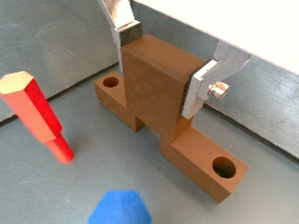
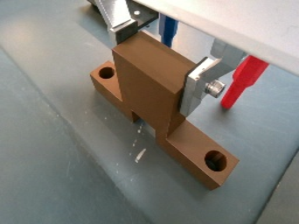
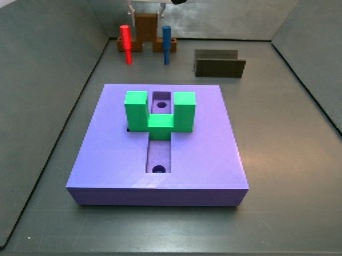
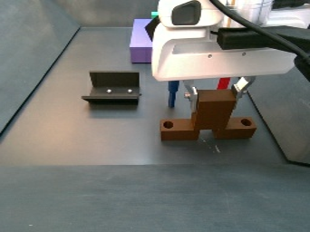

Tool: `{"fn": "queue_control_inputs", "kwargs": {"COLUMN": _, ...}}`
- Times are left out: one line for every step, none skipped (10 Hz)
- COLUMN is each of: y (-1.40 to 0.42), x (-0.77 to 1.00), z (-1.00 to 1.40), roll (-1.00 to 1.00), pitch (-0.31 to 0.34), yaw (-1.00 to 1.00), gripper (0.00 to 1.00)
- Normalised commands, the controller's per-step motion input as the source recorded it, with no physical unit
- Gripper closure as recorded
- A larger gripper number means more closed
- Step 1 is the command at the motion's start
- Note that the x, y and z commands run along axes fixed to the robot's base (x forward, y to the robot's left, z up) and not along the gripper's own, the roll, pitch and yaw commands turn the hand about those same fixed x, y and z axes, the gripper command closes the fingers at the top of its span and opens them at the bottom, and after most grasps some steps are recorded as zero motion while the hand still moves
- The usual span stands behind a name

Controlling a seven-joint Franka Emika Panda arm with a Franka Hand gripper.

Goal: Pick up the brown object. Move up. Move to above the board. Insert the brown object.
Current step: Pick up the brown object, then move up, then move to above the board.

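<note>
While the silver two-finger gripper clamped the raised middle block of the reddish-brown holed bar object, it sat on grey floor, well apart from lavender grooved board; red peg nearby

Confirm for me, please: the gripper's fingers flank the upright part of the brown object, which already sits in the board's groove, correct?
Not quite. The gripper does flank the brown object's upright part, but in a side view the object rests on the grey floor, away from the board.
</note>
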Motion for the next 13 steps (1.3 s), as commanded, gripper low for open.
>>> {"fn": "queue_control_inputs", "kwargs": {"y": 0.0, "x": 0.0, "z": 0.0, "roll": 0.0, "pitch": 0.0, "yaw": 0.0, "gripper": 1.0}}
{"fn": "queue_control_inputs", "kwargs": {"y": 0.0, "x": 0.0, "z": 0.0, "roll": 0.0, "pitch": 0.0, "yaw": 0.0, "gripper": 1.0}}
{"fn": "queue_control_inputs", "kwargs": {"y": 0.0, "x": 0.0, "z": 0.0, "roll": 0.0, "pitch": 0.0, "yaw": 0.0, "gripper": 1.0}}
{"fn": "queue_control_inputs", "kwargs": {"y": 0.0, "x": 0.0, "z": 0.0, "roll": 0.0, "pitch": 0.0, "yaw": 0.0, "gripper": 1.0}}
{"fn": "queue_control_inputs", "kwargs": {"y": 0.0, "x": 0.0, "z": 0.83, "roll": 0.0, "pitch": 0.0, "yaw": 0.0, "gripper": 1.0}}
{"fn": "queue_control_inputs", "kwargs": {"y": 0.1, "x": 0.05, "z": 0.8, "roll": 0.02, "pitch": 0.005, "yaw": 0.09, "gripper": 1.0}}
{"fn": "queue_control_inputs", "kwargs": {"y": 0.09, "x": 0.01, "z": 0.56, "roll": 0.04, "pitch": 0.065, "yaw": 0.1, "gripper": 1.0}}
{"fn": "queue_control_inputs", "kwargs": {"y": 0.04, "x": 0.04, "z": 0.3, "roll": 0.06, "pitch": 0.064, "yaw": 0.06, "gripper": 1.0}}
{"fn": "queue_control_inputs", "kwargs": {"y": 0.0, "x": 0.0, "z": 1.4, "roll": 0.0, "pitch": 0.0, "yaw": 0.0, "gripper": 1.0}}
{"fn": "queue_control_inputs", "kwargs": {"y": -0.02, "x": -0.02, "z": 1.4, "roll": -0.03, "pitch": 0.002, "yaw": -0.04, "gripper": 1.0}}
{"fn": "queue_control_inputs", "kwargs": {"y": -0.02, "x": -0.05, "z": 1.4, "roll": -0.02, "pitch": 0.031, "yaw": -0.03, "gripper": 1.0}}
{"fn": "queue_control_inputs", "kwargs": {"y": 0.0, "x": 0.03, "z": 1.4, "roll": 0.0, "pitch": 0.022, "yaw": -0.01, "gripper": 1.0}}
{"fn": "queue_control_inputs", "kwargs": {"y": -0.02, "x": -0.02, "z": 0.57, "roll": 0.03, "pitch": 0.008, "yaw": 0.01, "gripper": 1.0}}
